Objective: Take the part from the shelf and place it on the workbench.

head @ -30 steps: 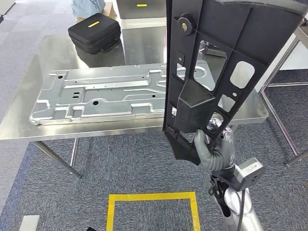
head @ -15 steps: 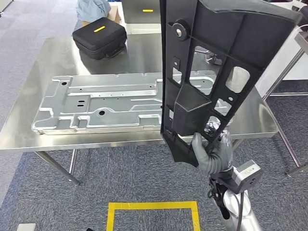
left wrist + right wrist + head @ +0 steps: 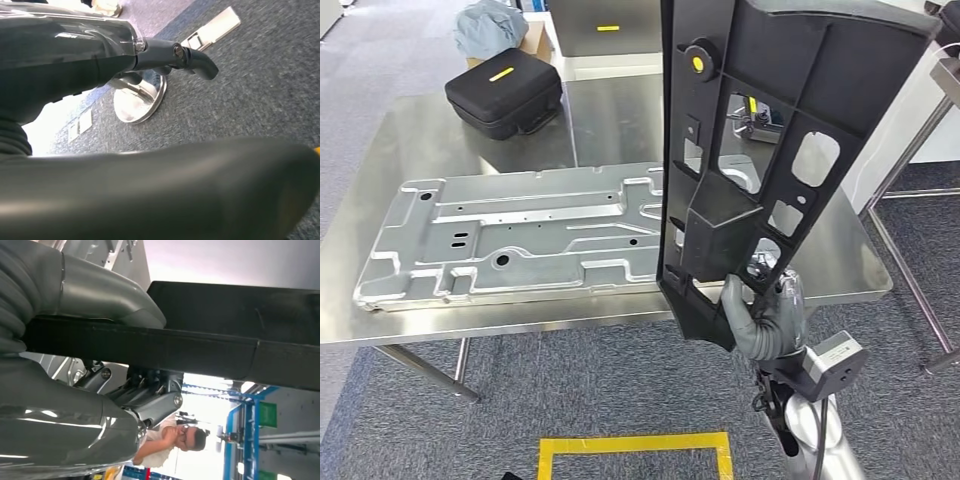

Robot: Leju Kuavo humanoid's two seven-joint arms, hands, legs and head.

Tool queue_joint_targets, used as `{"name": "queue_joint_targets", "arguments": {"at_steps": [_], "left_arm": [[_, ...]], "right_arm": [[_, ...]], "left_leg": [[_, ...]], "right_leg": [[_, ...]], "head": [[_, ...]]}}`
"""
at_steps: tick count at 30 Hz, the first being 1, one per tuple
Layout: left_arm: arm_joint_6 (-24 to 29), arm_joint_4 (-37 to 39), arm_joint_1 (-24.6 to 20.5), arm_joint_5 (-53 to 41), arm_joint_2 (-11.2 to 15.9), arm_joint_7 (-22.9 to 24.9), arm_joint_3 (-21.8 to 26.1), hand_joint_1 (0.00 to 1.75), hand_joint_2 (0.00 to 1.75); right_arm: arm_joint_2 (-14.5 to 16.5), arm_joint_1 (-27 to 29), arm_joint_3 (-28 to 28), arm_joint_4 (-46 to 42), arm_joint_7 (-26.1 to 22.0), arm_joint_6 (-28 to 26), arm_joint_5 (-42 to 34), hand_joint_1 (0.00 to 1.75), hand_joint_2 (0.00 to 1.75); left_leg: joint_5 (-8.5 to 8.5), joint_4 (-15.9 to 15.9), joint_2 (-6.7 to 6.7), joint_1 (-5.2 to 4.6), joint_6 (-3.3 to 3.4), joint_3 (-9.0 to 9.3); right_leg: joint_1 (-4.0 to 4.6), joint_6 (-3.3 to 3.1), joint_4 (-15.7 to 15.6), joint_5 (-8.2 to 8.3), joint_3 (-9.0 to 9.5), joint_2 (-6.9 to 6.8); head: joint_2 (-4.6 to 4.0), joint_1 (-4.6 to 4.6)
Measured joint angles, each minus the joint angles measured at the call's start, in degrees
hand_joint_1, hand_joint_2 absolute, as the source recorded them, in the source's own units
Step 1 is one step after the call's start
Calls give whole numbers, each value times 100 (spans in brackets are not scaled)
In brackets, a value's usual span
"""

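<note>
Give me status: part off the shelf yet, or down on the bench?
Done: the black part is off the shelf, gripped at its lower end by the right hand. In hand: it is held upright at the workbench's near edge, beside the metal panel. Left: lowering it onto the workbench and letting go.

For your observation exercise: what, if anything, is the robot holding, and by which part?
The right hand grips the black plastic part upright by its narrow lower end.

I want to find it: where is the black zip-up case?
In the head view, the black case sits at the workbench's far left, behind the long metal panel.
</note>
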Motion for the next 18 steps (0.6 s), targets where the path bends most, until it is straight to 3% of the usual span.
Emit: {"name": "queue_joint_targets", "arguments": {"at_steps": [1, 2, 3, 5, 6, 7, 10, 11, 14, 18], "left_arm": [[-4, 1, 3, 0, 0, 0, 0, 0, 175], [-7, 1, 12, 0, 0, 1, 0, 0, 175], [-7, 1, 19, 0, 0, 2, 0, 0, 175], [-7, 0, 29, -1, 0, 1, -1, 0, 175], [-7, 0, 30, -1, 3, 0, -1, 0, 175], [-7, 0, 30, -3, 5, -2, -1, 0, 175], [-15, -1, 37, -11, 11, -4, -6, 0, 175], [-21, 0, 40, -18, 11, -2, -8, 0, 175], [-65, 0, 21, -61, 9, 9, -15, 0, 175], [-121, 0, -3, -141, 0, 19, -24, 0, 175]], "right_arm": [[0, -2, 1, 3, 1, 1, 5, 175, 175], [0, -2, 1, 5, 3, 1, 9, 175, 175], [0, -3, 1, 7, 4, 1, 14, 175, 175], [0, -15, 1, 9, 6, 1, 22, 175, 175], [0, -27, 1, 14, 5, 1, 26, 175, 175], [0, -41, 1, 22, 7, 1, 30, 175, 175], [-1, -73, 5, 50, 38, 16, 58, 175, 175], [-3, -92, 8, 57, 57, 32, 73, 175, 175], [-11, -226, 22, 105, 129, 99, 110, 175, 175], [-54, -600, 81, 262, 287, 218, 174, 175, 175]], "left_leg": [[-101, 328, 0, 1, -11, -227], [-97, 510, 0, -3, -11, -393], [32, 492, 0, -10, 4, -471], [580, -75, 0, -43, 87, -383], [798, -356, 3, -71, 146, -317], [911, -580, 6, -106, 209, -266], [908, -823, 10, -172, 300, -209], [941, -897, 8, -163, 273, -170], [979, -1051, -3, -117, 187, -52], [944, -1064, -11, -120, 208, -22]], "right_leg": [[5, -8, 0, -34, 32, 2], [11, -12, 0, -71, 75, 6], [19, -14, 0, -111, 130, 13], [33, -10, -4, -202, 265, 19], [37, -1, -13, -240, 324, 17], [29, 15, -24, -267, 354, 17], [9, 110, -90, -309, 393, 21], [17, 127, -127, -307, 431, 22], [47, 83, -207, -214, 521, 27], [51, 86, -237, -171, 554, 27]], "head": [[0, -1], [0, 0], [1, -1], [0, 0], [1, 3], [1, 3], [2, -3], [1, -5], [1, -6], [1, -5]]}}
